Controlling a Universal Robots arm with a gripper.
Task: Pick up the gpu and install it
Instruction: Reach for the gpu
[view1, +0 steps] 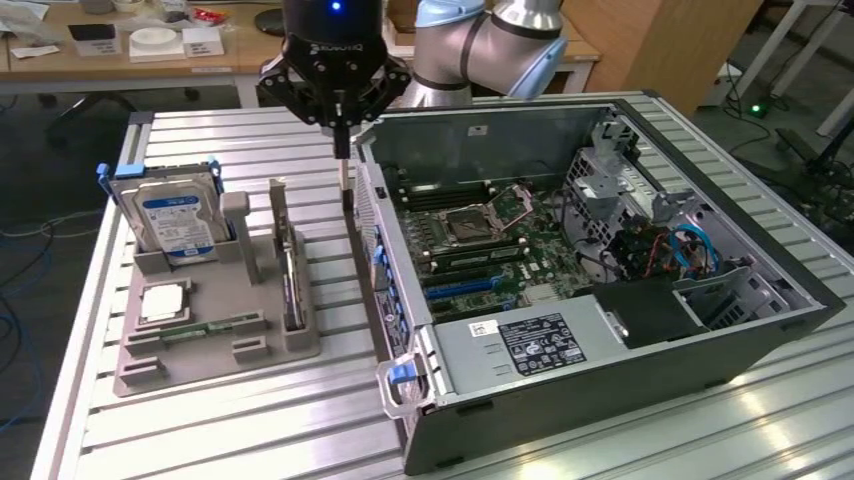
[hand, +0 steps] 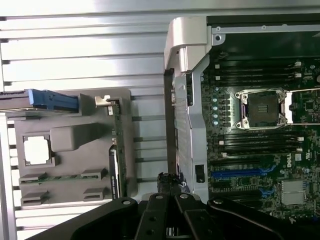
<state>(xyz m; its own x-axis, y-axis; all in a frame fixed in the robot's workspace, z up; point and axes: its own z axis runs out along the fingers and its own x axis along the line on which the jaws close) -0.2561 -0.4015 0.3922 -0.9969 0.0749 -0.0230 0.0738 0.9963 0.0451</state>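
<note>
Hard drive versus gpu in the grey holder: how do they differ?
The hard drive is a thick silver block with a blue-white label; the gpu is a thin dark card. The hard drive shows its broad face to the exterior view, the gpu its edge. The gpu stands nearer the computer case than the hard drive. Both stand on edge in the holder.

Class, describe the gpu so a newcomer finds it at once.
Find the grey holder beside the open computer case. The gpu stands on edge in the holder's slot nearest the case. Unlike the blue-labelled hard drive, it is a thin card.
</note>
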